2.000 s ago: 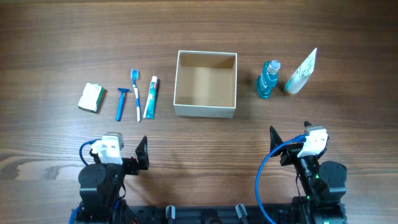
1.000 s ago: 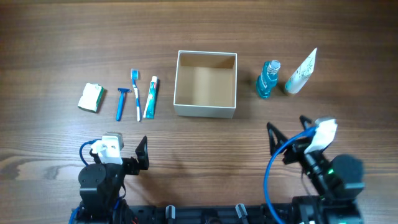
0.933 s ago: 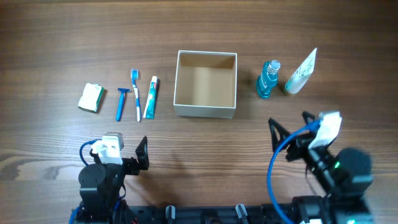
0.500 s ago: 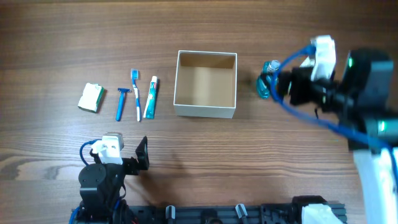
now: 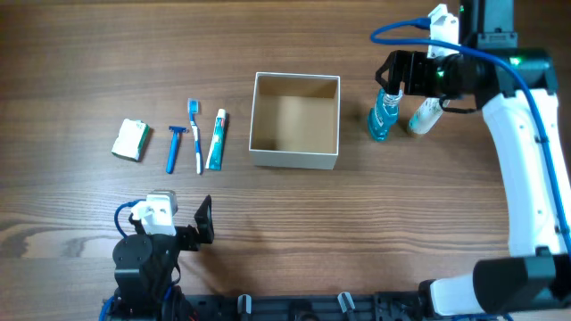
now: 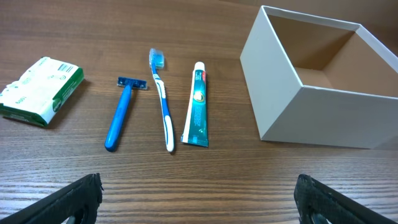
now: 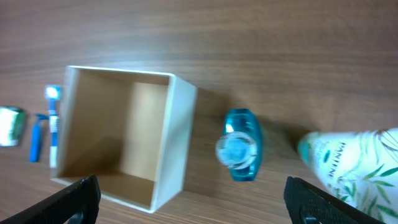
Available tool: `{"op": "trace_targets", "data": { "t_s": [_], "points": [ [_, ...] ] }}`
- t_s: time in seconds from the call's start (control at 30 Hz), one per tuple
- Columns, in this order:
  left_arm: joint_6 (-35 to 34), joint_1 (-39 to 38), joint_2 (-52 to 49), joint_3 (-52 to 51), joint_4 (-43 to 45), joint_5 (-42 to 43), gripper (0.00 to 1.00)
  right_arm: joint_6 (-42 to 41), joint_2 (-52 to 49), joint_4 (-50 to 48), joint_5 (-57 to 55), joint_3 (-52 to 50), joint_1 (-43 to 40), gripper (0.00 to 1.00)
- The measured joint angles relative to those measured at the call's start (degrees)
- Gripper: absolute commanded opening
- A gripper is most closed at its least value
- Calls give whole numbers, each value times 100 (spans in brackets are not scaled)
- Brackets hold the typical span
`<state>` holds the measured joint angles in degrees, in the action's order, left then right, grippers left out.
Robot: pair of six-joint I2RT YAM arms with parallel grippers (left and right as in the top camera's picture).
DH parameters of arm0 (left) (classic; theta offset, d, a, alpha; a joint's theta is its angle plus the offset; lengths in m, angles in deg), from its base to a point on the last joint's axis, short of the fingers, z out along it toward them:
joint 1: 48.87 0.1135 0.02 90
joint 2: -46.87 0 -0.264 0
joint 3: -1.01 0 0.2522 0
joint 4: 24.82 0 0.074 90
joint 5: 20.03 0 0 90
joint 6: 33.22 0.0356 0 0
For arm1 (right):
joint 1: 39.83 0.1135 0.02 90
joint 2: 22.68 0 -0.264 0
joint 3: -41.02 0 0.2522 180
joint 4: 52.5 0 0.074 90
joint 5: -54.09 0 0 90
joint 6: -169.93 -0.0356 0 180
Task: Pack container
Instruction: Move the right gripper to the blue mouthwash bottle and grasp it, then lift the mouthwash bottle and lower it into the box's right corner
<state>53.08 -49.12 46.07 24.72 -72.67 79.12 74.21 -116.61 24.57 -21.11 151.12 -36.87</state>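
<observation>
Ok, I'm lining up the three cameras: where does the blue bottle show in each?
Overhead: the blue bottle stands upper right, just right of the container.
Left wrist: not in it.
Right wrist: centre-right, seen from above.
Shared landmark: the container, at right in the left wrist view, at left in the right wrist view.

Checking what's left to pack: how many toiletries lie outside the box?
6. Left of the box: green packet, razor, toothbrush, toothpaste tube. Right of it: blue bottle and white tube, side by side. The box looks empty.
</observation>
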Motion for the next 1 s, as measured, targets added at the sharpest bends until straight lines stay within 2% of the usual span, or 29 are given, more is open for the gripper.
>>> {"op": "trace_targets", "data": {
  "t_s": [0.37, 0.57, 0.73, 0.83, 1.0],
  "points": [
    [0, 0, 0, 0, 0, 0, 100, 0, -1016, 81, -597, 22, 140, 90],
    [0, 0, 0, 0, 0, 0, 100, -33, -1381, 258, -973, 22, 352, 78],
    [0, 0, 0, 0, 0, 0, 100, -90, -1432, 431, -1193, 22, 365, 75],
    [0, 0, 0, 0, 0, 0, 100, -109, -1471, 442, -1279, 22, 365, 66],
    [0, 0, 0, 0, 0, 0, 100, -111, -1543, 444, -1357, 22, 365, 66]
  ]
}}
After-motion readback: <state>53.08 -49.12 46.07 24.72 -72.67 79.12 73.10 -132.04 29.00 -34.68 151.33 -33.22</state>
